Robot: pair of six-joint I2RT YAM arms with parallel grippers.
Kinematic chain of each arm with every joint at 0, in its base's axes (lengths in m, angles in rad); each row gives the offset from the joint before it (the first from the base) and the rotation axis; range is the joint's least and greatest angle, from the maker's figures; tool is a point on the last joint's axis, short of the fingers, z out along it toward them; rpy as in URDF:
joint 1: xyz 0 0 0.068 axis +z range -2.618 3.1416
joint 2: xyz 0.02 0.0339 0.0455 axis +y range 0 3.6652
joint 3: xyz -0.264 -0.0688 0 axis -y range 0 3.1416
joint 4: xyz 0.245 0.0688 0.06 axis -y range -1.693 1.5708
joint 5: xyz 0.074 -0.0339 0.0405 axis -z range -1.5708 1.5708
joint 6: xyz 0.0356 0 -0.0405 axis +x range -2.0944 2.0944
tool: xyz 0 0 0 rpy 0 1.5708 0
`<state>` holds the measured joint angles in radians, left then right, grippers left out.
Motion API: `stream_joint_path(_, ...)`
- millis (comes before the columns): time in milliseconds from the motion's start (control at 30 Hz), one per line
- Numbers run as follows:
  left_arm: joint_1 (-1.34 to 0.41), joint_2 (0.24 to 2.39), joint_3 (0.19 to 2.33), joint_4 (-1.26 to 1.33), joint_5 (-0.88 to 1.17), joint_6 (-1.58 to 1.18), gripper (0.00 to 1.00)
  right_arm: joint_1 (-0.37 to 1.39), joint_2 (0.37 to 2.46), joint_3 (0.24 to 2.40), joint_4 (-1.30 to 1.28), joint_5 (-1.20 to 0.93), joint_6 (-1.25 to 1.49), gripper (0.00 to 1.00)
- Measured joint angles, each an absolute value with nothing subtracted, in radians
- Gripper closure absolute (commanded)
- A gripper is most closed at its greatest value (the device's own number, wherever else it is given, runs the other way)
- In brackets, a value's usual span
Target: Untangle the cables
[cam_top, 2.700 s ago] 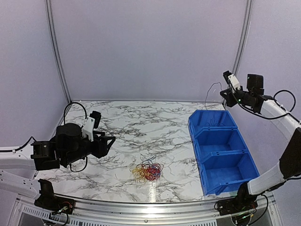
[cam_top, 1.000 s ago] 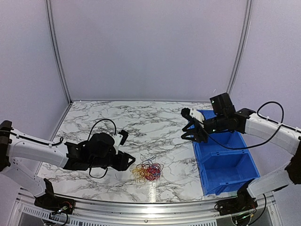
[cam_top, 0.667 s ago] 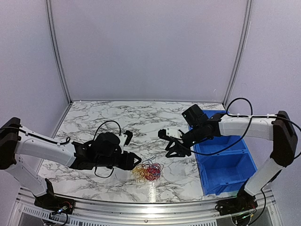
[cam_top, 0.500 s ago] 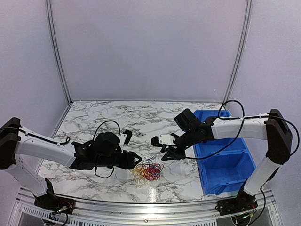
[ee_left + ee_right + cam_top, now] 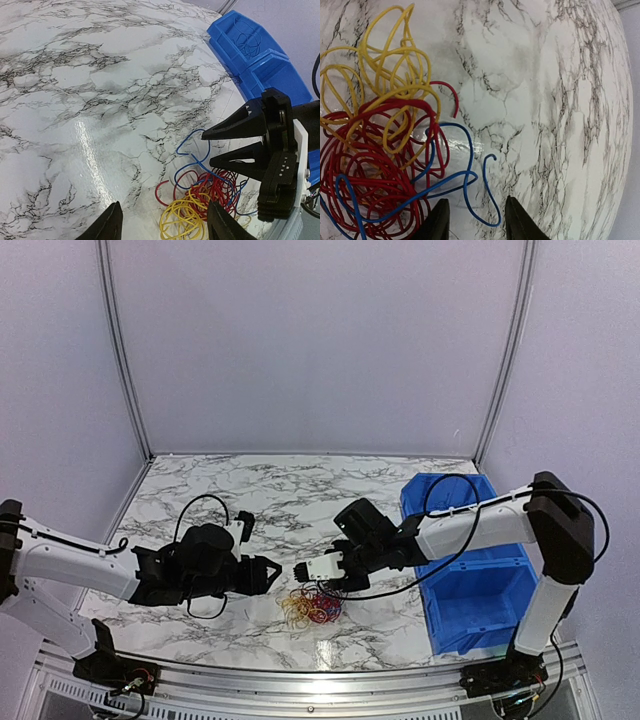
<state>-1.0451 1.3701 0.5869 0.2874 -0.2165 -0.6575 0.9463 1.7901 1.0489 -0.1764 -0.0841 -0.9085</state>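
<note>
The cables (image 5: 313, 606) lie in a small tangled bundle near the table's front edge. In the right wrist view yellow loops (image 5: 395, 65) sit above red coils (image 5: 365, 165), and a blue strand (image 5: 470, 170) winds out of them. My left gripper (image 5: 272, 574) hovers open just left of the bundle; its fingers are short of the yellow cable (image 5: 185, 220) and well above the table. My right gripper (image 5: 303, 571) is open at the bundle's far side. It hangs low over the blue loop (image 5: 192, 150), which lies between its fingers (image 5: 440, 215). Neither gripper holds anything.
A blue bin (image 5: 497, 592) with three compartments stands at the right of the marble table (image 5: 290, 500). A thin dark wire (image 5: 247, 42) lies in its far compartment. The two grippers face each other a few centimetres apart.
The right arm swung from over the bin leftward and down to the bundle. The left gripper advanced toward the bundle, then drew back slightly left.
</note>
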Motion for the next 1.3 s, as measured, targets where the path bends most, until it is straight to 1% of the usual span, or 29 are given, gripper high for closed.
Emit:
stream_joint_path(133,-1.045,1.370,0.580,0.289,-0.218,-0.668,0.41,0.956,1.809,1.049,-0.159,-0.051,-0.918,0.90)
stream_joint_path(200,-1.045,1.375,0.579,0.302,-0.205,-0.667,0.40,0.956,1.806,1.049,-0.154,-0.039,-0.916,0.98)
stream_joint_path(233,-1.045,1.378,0.578,0.318,-0.194,-0.665,0.40,0.956,1.803,1.049,-0.151,-0.035,-0.915,1.00)
stream_joint_path(400,-1.058,1.380,0.548,0.422,-0.154,-0.633,0.40,0.956,1.746,1.056,-0.173,-0.035,-0.893,1.00)
stream_joint_path(633,-1.069,1.392,0.540,0.559,-0.100,-0.590,0.39,0.956,1.632,1.177,-0.253,-0.081,-0.832,1.00)
stream_joint_path(800,-1.098,1.407,0.521,0.693,-0.091,-0.569,0.38,0.956,1.616,1.228,-0.294,-0.114,-0.788,1.00)
stream_joint_path(1067,-1.107,1.470,0.535,0.807,-0.168,-0.569,0.39,0.956,1.617,1.242,-0.363,-0.148,-0.733,1.00)
stream_joint_path(1200,-1.107,1.513,0.553,0.823,-0.231,-0.590,0.43,0.956,1.617,1.250,-0.368,-0.157,-0.712,1.00)
stream_joint_path(1300,-1.107,1.531,0.560,0.830,-0.265,-0.601,0.44,0.956,1.617,1.250,-0.369,-0.161,-0.702,1.00)
